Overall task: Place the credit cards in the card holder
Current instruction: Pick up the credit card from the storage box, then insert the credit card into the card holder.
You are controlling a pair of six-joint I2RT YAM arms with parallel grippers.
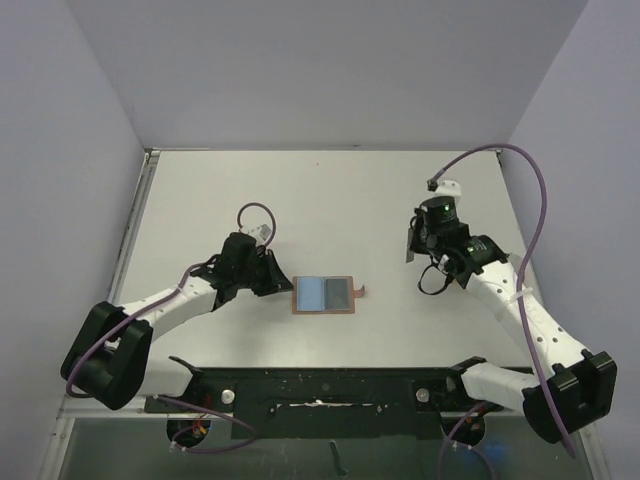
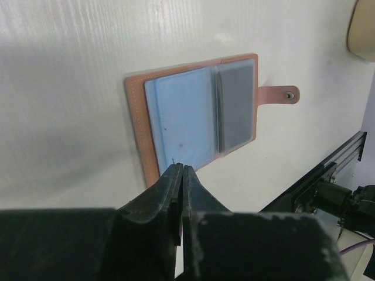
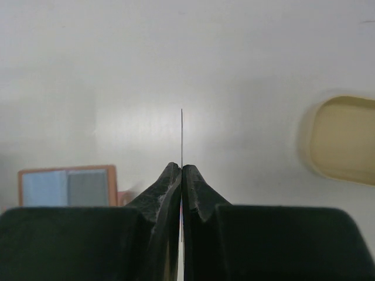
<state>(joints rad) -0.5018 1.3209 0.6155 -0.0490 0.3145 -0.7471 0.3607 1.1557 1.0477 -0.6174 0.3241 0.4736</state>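
The card holder (image 2: 136, 111) lay spread open and flat on the white bench (image 1: 330, 190), its reddish-brown leather border framing two inner pockets. A light blue card (image 2: 179, 120) filled the pocket on the side away from the clasp, and a grey-blue card (image 2: 236, 105) filled the pocket next to it, the two meeting at the holder's central fold. From the grey-blue side of the holder a small snap tab (image 2: 275, 95) stuck out flat onto the bench, with a pale stud (image 2: 289, 93) near its end. The left gripper (image 2: 180, 170) sat just beside the holder on its light-blue side – its jaws were pressed together with nothing seen between them, and its tips were at the holder's leather edge, though whether they touched it cannot be told. The right gripper (image 3: 181, 168) stood well apart from the holder, out past the tab side, with its jaws clamped on a third card (image 3: 181, 132); that card stood on edge in the grip and showed in the right wrist view only as a thin upright line rising from the tips. A tan oval tray (image 3: 343, 140) rested on the bench farther from the holder on that same tab side, only partly in view.
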